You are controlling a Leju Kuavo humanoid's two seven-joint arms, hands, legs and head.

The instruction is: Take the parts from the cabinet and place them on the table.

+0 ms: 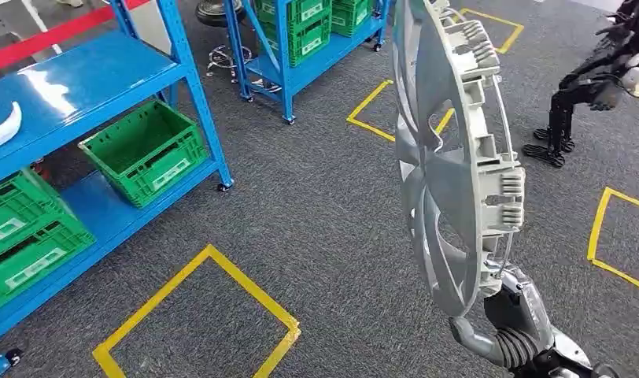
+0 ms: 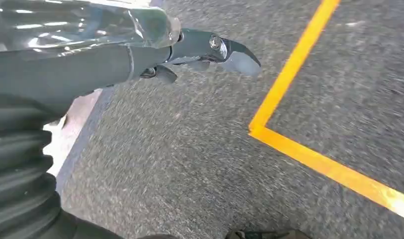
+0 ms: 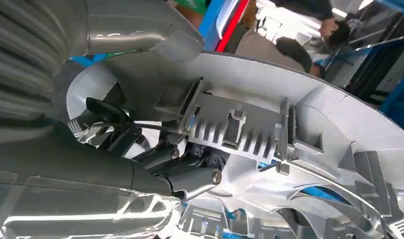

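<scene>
Right hand grips the silver plastic spoked wheel cover by its lower rim, holding it upright on edge, presumably for carrying to the table. Left hand hangs over grey carpet, fingers loosely extended, holding nothing.

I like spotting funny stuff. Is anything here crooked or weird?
The green crates sit flat on the blue shelf. The right hand grips the silver wheel cover by its lower rim, standing on edge.
</scene>
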